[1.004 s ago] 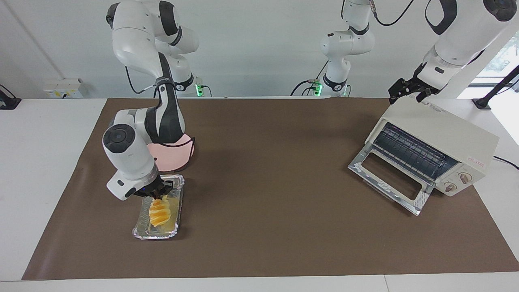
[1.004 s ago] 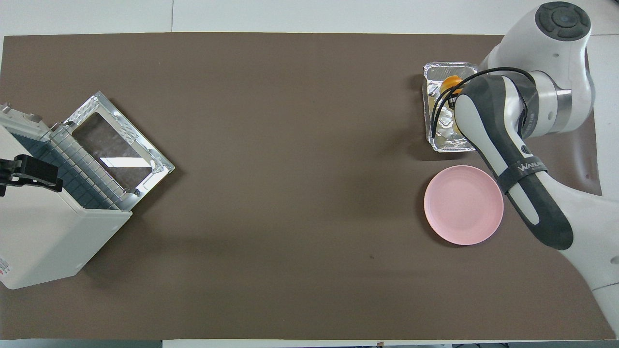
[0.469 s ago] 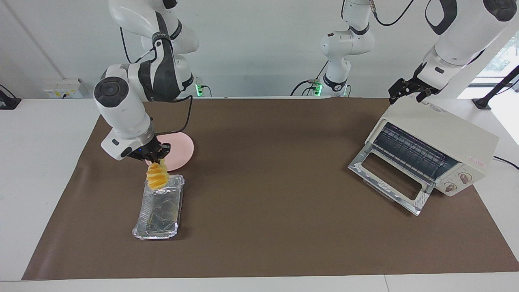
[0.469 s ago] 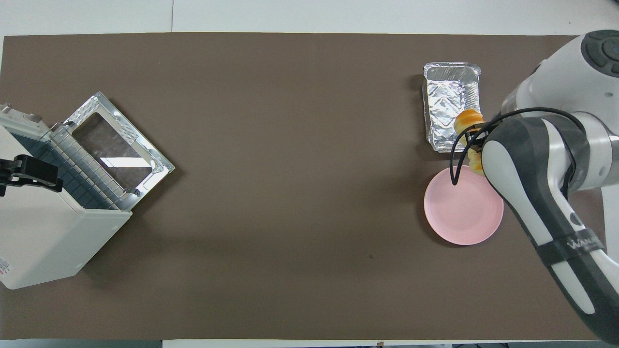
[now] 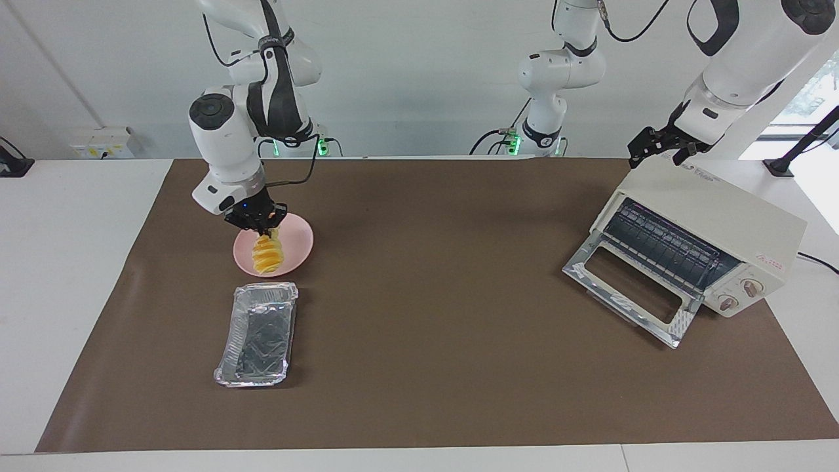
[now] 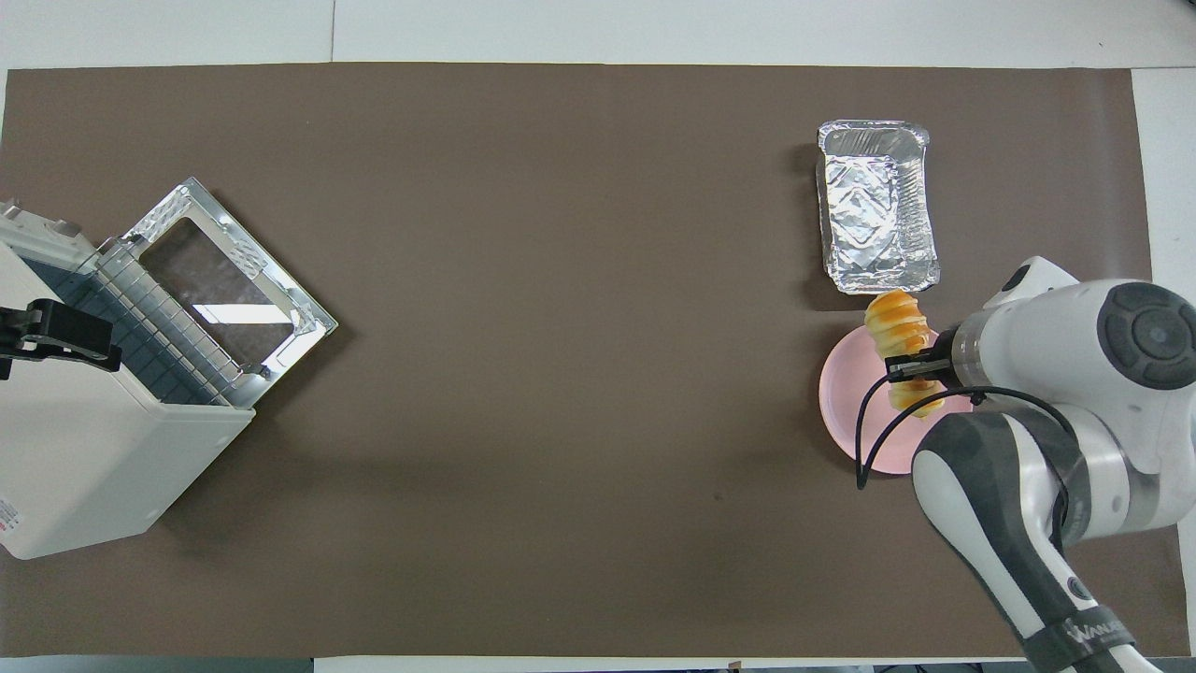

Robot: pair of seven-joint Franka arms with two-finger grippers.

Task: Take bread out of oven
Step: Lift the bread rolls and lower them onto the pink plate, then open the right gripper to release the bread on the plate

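Brown mat (image 5: pixel 432 314) covering most of white table (image 5: pixel 65 262), white strips bare at both ends. Pale wall, power socket near right arm's end. Bread (image 5: pixel 267 254) out of oven (image 5: pixel 711 239), hanging end-down from right gripper (image 5: pixel 260 226), clamped at its top end, over pink plate (image 5: pixel 298 244); whether loaf touches plate, cannot tell. Foil tray (image 5: pixel 257 334) bare on mat, just beside plate, farther from robots. Oven at left arm's end, door (image 5: pixel 630 290) dropped flat onto mat, wire rack (image 5: pixel 662 246) visible inside, two knobs on front panel. Left gripper (image 5: pixel 659 145) waiting over oven's top edge nearest robots, fingers spread apart, holding nothing. Left arm's base between the two grippers, idle.
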